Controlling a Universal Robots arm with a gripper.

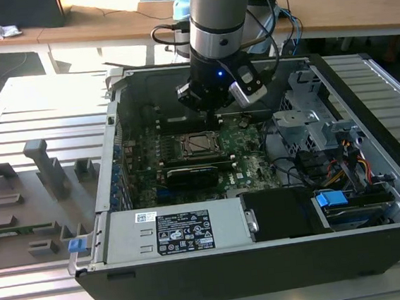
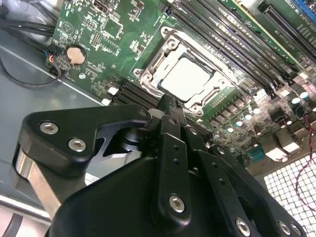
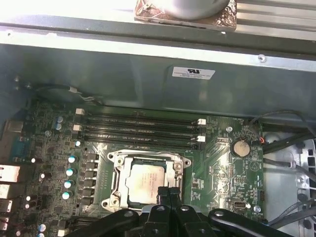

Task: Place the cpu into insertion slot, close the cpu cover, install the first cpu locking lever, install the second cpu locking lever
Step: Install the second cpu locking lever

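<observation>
Sunlit wooden desks (image 1: 102,21) behind

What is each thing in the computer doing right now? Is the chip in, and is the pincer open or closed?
cpu: sitting flat in the insertion slot.
cpu cover: closed down around the chip.
pincer: shut, holding nothing, right by the socket's edge.
computer case: open on top.

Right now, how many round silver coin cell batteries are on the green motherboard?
1. The round silver coin cell battery sits on the green motherboard, off one corner of the square CPU socket; the gripper may hide others.
</observation>
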